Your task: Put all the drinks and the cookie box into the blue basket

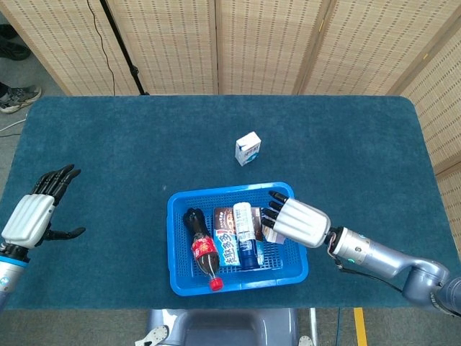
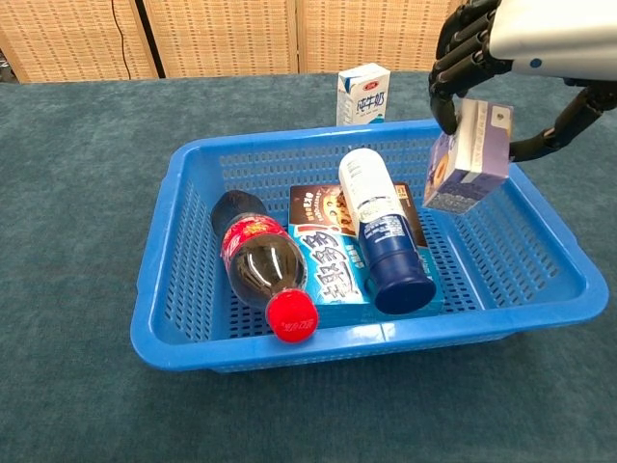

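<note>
My right hand (image 1: 294, 220) (image 2: 525, 43) grips a purple drink carton (image 2: 468, 159) and holds it tilted over the right part of the blue basket (image 1: 176, 249) (image 2: 164, 280). In the head view the hand hides most of the carton. Inside the basket lie a cola bottle (image 1: 202, 249) (image 2: 258, 265), the cookie box (image 1: 226, 236) (image 2: 328, 256) and a white bottle with a blue cap (image 1: 245, 233) (image 2: 381, 231). A white milk carton (image 1: 248, 148) (image 2: 362, 94) stands on the table behind the basket. My left hand (image 1: 32, 214) is open at the far left, holding nothing.
The table (image 1: 130, 151) is covered with dark teal cloth. Wicker screens (image 1: 252, 43) stand behind it. A black stand pole (image 1: 122, 47) leans at the back left.
</note>
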Robot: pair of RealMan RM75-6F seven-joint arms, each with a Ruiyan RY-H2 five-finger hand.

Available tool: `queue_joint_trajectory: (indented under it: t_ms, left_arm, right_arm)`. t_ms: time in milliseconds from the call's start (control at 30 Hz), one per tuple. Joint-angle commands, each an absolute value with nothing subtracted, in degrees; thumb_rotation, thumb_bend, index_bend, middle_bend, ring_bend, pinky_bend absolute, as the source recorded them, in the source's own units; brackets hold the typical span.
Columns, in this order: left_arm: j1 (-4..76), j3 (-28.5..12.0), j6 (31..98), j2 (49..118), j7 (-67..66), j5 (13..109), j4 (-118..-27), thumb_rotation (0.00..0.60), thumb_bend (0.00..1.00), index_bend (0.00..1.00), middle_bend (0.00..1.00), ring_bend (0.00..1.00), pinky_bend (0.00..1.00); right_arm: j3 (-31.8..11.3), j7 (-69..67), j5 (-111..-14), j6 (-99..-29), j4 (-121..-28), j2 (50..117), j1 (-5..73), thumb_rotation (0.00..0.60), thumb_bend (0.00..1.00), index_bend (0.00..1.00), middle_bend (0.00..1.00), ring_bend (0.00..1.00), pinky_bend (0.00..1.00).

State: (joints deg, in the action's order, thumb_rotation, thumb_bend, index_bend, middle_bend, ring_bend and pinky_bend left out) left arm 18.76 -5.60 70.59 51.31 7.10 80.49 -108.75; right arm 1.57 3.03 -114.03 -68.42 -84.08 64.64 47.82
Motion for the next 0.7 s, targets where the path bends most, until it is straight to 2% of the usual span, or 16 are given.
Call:
queue_joint_trajectory:
  t_ms: [33, 67, 133, 167, 333, 467, 533, 700]
  left_arm:
    - [18.7, -5.6, 70.7, 51.3, 7.2, 80.6, -108.8, 0.600, 0.08, 0.00, 0.00, 0.00, 0.00]
    - [18.7, -5.6, 70.6, 51.3, 7.3, 80.7, -108.7, 0.600, 0.08, 0.00, 0.00, 0.00, 0.00]
    - [18.7, -5.5, 70.5, 51.2, 7.5, 81.0, -108.7, 0.600, 0.08, 0.00, 0.00, 0.00, 0.00]
    - [18.8, -5.4, 70.3, 51.2, 7.7, 81.1, -108.6, 0.600, 0.08, 0.00, 0.00, 0.00, 0.00]
    - [19.0, -5.5, 69.8, 51.2, 8.1, 81.2, -108.3, 0.600, 0.08, 0.00, 0.00, 0.00, 0.00]
    - [18.9, -5.4, 69.9, 51.1, 8.3, 81.2, -108.4, 0.600, 0.08, 0.00, 0.00, 0.00, 0.00]
    - [18.9, -5.4, 69.9, 51.1, 8.4, 81.3, -108.4, 0.600, 0.08, 0.00, 0.00, 0.00, 0.00]
    - [18.9, -5.4, 69.8, 51.2, 8.3, 81.1, -108.2, 0.600, 0.08, 0.00, 0.00, 0.00, 0.00]
  right_arm:
    - [0.2, 7.8, -110.2, -64.8, -85.8, 64.5, 47.2, 0.600, 0.41, 0.05, 0.07, 0.16, 0.09]
    - [-0.4, 9.3, -108.9, -64.3, -86.2, 64.5, 46.9, 0.600, 0.28, 0.01, 0.01, 0.08, 0.05]
    - [-1.2, 12.0, -106.9, -63.7, -87.3, 64.5, 46.2, 0.600, 0.08, 0.00, 0.00, 0.01, 0.01]
    - [-1.5, 13.4, -106.1, -63.6, -87.9, 64.4, 45.8, 0.600, 0.02, 0.00, 0.00, 0.00, 0.00]
    - [-3.5, 17.4, -104.2, -65.7, -88.8, 64.6, 44.3, 0.600, 0.00, 0.00, 0.00, 0.00, 0.00]
    - [-8.0, 11.4, -100.2, -66.0, -84.8, 66.5, 46.5, 0.600, 0.00, 0.00, 0.00, 0.00, 0.00]
    - [-9.3, 8.6, -98.2, -64.4, -82.5, 67.5, 47.8, 0.600, 0.00, 0.00, 0.00, 0.00, 0.00]
    - [-12.9, -1.8, -91.1, -55.3, -74.4, 71.4, 53.7, 0.600, 0.00, 0.00, 0.00, 0.00, 0.00]
